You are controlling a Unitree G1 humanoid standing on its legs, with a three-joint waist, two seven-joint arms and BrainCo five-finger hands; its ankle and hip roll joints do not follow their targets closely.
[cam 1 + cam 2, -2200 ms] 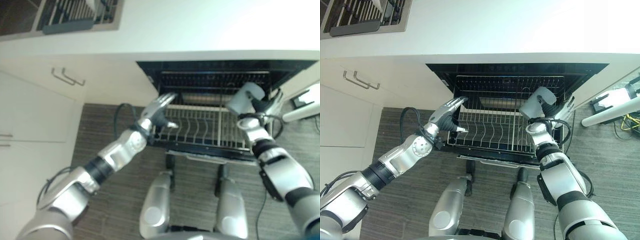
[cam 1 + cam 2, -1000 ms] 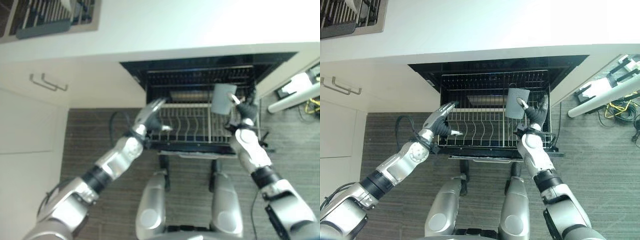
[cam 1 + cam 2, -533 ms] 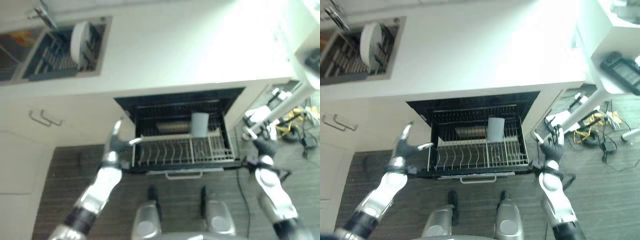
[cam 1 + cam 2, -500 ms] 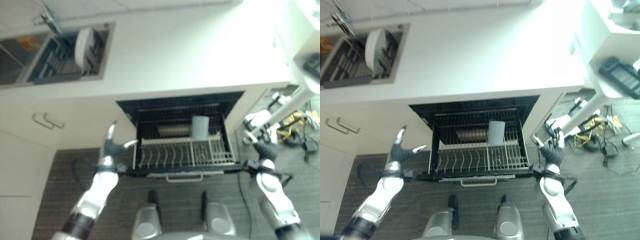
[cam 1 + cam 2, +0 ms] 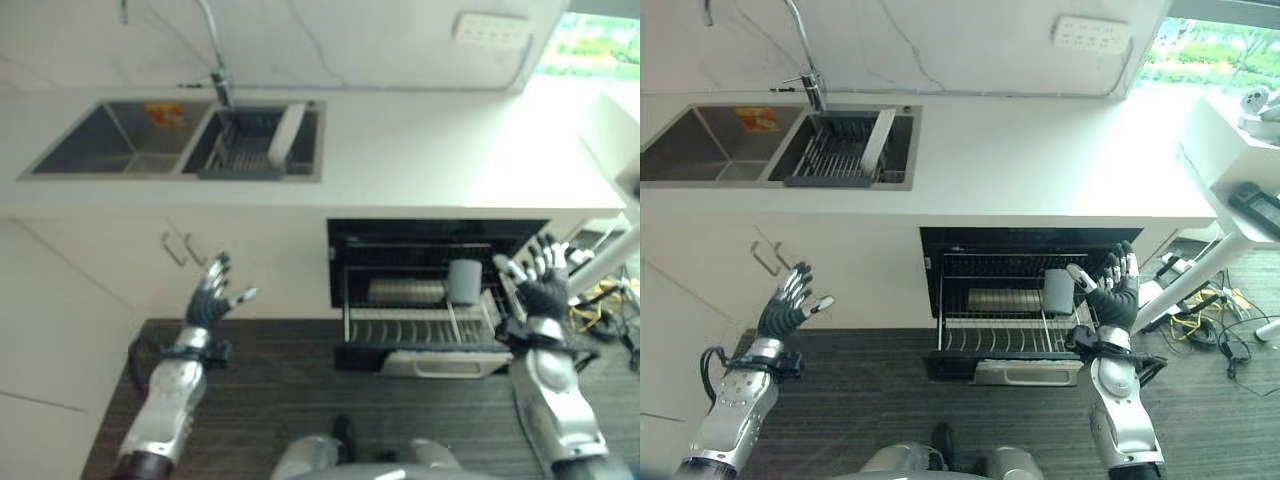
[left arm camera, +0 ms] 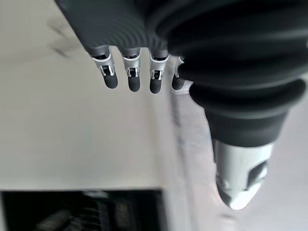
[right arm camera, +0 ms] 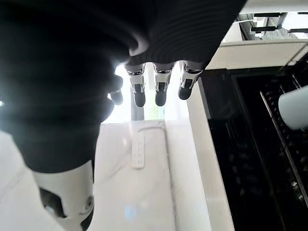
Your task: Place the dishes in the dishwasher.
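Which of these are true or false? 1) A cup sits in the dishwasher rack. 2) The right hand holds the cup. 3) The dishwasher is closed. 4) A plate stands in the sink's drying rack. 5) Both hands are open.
1) True: the grey cup stands in the pulled-out rack.
2) False: the right hand is open beside it, holding nothing.
3) False: the dishwasher is open.
4) True: a plate leans in the drying rack.
5) True: the left hand is open too.
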